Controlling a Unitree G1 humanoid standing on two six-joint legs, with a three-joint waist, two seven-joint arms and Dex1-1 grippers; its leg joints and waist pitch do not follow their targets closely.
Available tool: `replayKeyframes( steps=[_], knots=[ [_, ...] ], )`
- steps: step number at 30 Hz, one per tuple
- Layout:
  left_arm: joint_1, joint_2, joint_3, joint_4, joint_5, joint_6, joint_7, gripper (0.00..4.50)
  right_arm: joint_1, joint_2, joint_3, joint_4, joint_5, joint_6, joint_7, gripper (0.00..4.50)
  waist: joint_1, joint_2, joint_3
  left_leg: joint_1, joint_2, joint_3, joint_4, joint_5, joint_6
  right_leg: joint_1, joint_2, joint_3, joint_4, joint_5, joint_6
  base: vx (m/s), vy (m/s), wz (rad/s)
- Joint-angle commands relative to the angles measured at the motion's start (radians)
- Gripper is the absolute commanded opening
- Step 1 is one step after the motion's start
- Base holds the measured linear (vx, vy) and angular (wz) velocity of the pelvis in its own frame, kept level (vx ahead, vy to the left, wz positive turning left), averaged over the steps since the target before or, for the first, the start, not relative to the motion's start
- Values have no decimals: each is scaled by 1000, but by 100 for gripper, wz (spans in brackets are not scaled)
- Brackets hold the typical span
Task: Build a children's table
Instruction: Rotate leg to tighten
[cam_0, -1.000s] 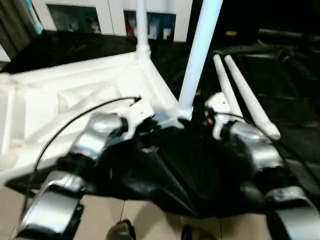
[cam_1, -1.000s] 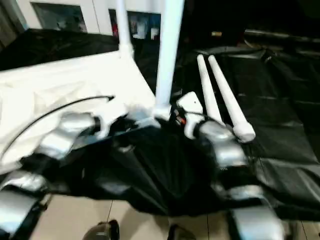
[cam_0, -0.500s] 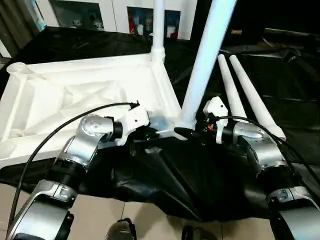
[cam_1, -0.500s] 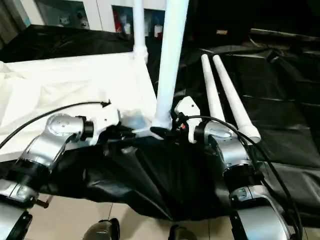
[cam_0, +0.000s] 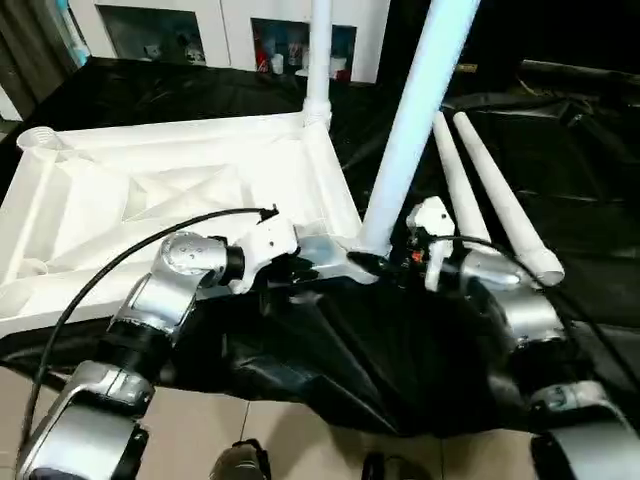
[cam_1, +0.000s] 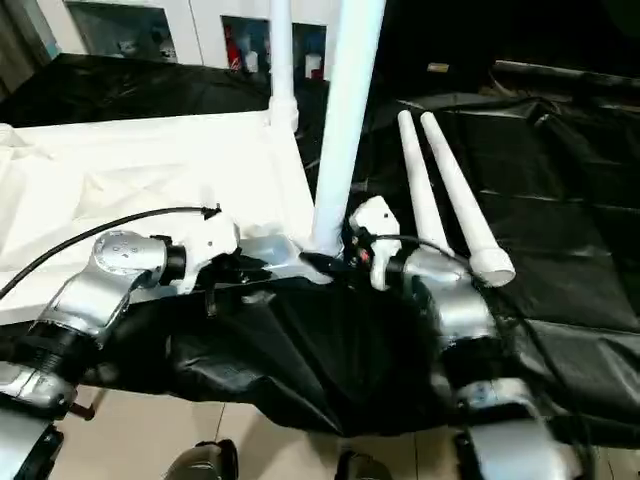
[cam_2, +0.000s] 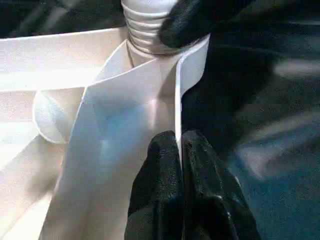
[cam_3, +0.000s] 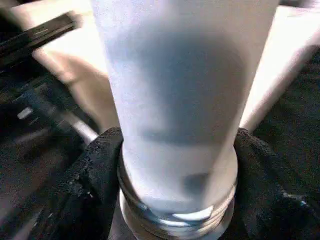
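The smooth white plastic tabletop lies upside down on crinkled black sheeting, ribbed underside up. The left tool is clenched on its thin corner rim. The right tool is grasping the round leg just above its threaded base, beside that corner.

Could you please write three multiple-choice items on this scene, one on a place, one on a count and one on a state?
1. Where does the left hand grip the upturned white plastic tabletop?
A. Its rim by the near corner
B. Its far edge
C. Its middle

2. How many loose white tapered legs lie on the black sheet?
A. One
B. Two
C. Four

3. What is the right hand doing?
A. Hanging open
B. Clasping a leg lying flat
C. Clasping the base of an upright white leg

Answers: 1 A, its fingers pinch the rim there. 2 B, a pair lies side by side. 3 C, its fingers flank the threaded end.
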Motion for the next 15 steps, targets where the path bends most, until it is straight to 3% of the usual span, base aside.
replayKeyframes(
  steps=[1,4,7,8,9,10,13,15],
  knots=[
    [-3,-34,20,42,-13,14,86,0,11,13,-13,58,-19,23,-91,275,-2,-11,-81,31,19,-13,-65,-308,15,45,-46,30,-85,-375,-186,0,0,0],
    [-87,-127,40,153,9,65,261,0,-7,105,-53,125,-36,29,-351,275,-4,-2,-79,35,16,-18,-68,-355,-7,40,-48,30,-94,-444,-159,0,0,0],
    [-125,-181,52,198,-1,82,324,0,-28,163,-55,160,-52,35,-457,275,-5,-8,-76,38,13,-19,-69,-389,-16,34,-48,28,-105,-489,-142,0,0,0],
    [-131,-189,53,205,0,82,331,0,-32,173,-52,166,-57,34,-470,275,-7,2,-75,38,12,-20,-72,-410,-18,32,-45,26,-109,-503,-134,0,0,0],
    [-153,-219,48,231,8,71,358,0,-54,216,-28,190,-82,16,-503,275,-6,4,-76,37,11,-23,-72,-413,-19,34,-47,25,-109,-503,-133,0,0,0],
    [-164,-233,42,242,17,61,368,0,-64,237,-11,201,-94,-3,-505,275,-8,3,-77,35,9,-24,-74,-413,-19,37,-47,23,-111,-501,-126,0,0,0],
    [-171,-234,39,254,21,43,362,0,-68,243,-18,188,-72,-22,-464,344,-4,6,-81,34,10,-23,-77,-399,4,40,-46,23,-115,-463,-123,0,0,0],
    [-174,-227,36,259,19,28,339,0,-70,235,-23,177,-65,-39,-429,351,-4,7,-82,30,10,-23,-78,-394,12,42,-44,23,-111,-437,-130,0,0,0]
  ],
)
